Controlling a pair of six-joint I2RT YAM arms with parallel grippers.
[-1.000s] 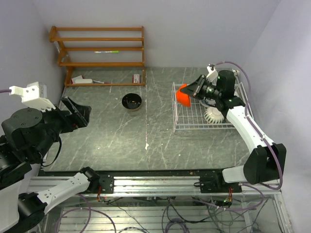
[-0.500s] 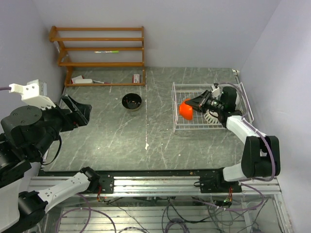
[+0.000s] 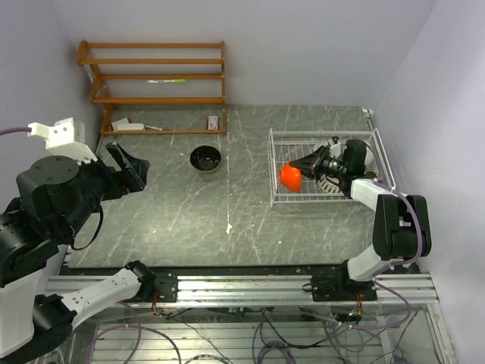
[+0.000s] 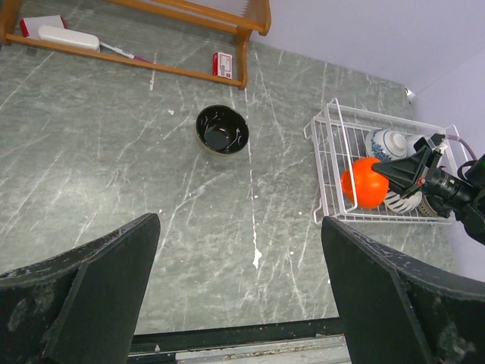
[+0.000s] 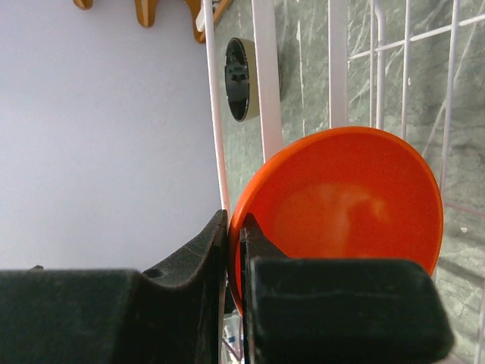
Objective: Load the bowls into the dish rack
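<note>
My right gripper (image 3: pixel 305 165) is shut on the rim of the orange-red bowl (image 3: pixel 289 177) and holds it on edge, low inside the left part of the white wire dish rack (image 3: pixel 318 199). The right wrist view shows the fingers pinching that rim (image 5: pixel 235 227), with the bowl (image 5: pixel 348 205) against the rack wires (image 5: pixel 267 76). A ribbed white bowl (image 3: pixel 327 183) and a blue-and-white bowl (image 4: pixel 386 142) lie in the rack. A dark bowl (image 3: pixel 205 158) stands upright on the table, mid-left. My left gripper (image 3: pixel 125 171) is open and empty, high above the table's left side (image 4: pixel 239 224).
A brown wooden shelf unit (image 3: pixel 151 76) stands against the back wall at the left, with a white item (image 3: pixel 125 126) and a small red-and-white box (image 3: pixel 214 122) on its bottom board. Walls close in on the right of the rack and at the far left.
My right gripper has carried the orange-red bowl down from above the rack's left corner into the rack. My left arm has shifted slightly, still open.
</note>
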